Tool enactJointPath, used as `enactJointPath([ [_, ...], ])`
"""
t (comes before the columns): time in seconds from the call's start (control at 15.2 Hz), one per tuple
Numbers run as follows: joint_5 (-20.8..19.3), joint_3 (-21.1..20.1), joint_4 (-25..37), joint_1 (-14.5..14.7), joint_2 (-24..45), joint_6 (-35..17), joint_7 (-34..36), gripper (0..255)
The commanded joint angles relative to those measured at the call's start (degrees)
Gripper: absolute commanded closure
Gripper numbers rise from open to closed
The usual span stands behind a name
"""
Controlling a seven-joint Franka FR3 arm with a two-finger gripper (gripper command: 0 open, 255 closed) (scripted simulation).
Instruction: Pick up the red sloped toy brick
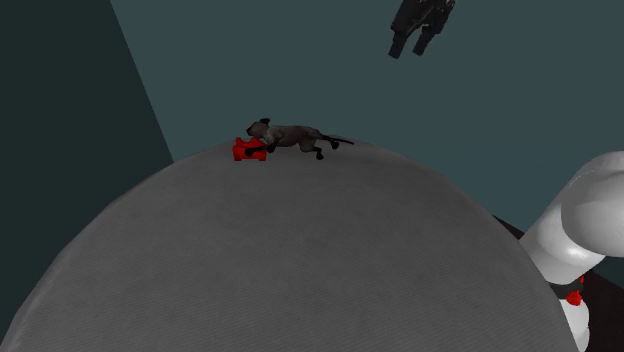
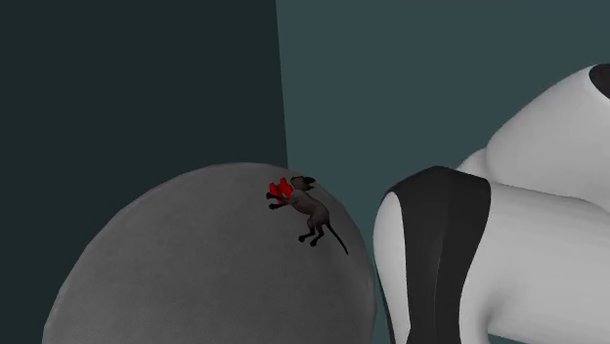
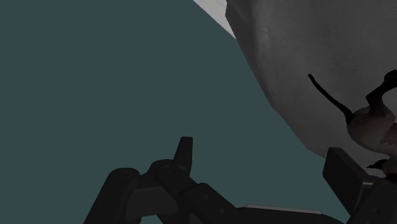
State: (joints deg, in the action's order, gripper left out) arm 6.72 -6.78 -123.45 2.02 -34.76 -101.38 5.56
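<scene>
A small red brick (image 1: 248, 150) lies at the far edge of the round grey table (image 1: 300, 260), touching the head end of a dark grey toy animal (image 1: 292, 136) that lies on its side. The second exterior view has the red brick (image 2: 280, 190) next to the animal (image 2: 311, 210) near the table's far rim. My black gripper (image 1: 413, 44) hangs high above the table, well to the right of the brick in the shoulder view, its fingers apart with nothing between them. In the wrist view the fingers (image 3: 184, 151) stand apart, and the animal's tail (image 3: 327, 95) lies beyond the gripper (image 3: 264, 162).
Dark teal walls (image 1: 300, 60) rise behind the table. The white arm (image 2: 508, 225) with its black band looms large at the second exterior view's right. The stand's white link (image 1: 590, 215) stands at the shoulder view's lower right.
</scene>
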Motion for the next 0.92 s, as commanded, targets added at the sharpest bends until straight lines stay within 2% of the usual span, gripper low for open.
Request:
enactJointPath([
  [0.0, 0.0, -1.4, 2.4, 1.0, 4.3, -1.2, -0.8, 0],
  [0.86, -4.3, -9.5, 21.6, 7.4, 30.3, -2.4, -1.4, 0],
])
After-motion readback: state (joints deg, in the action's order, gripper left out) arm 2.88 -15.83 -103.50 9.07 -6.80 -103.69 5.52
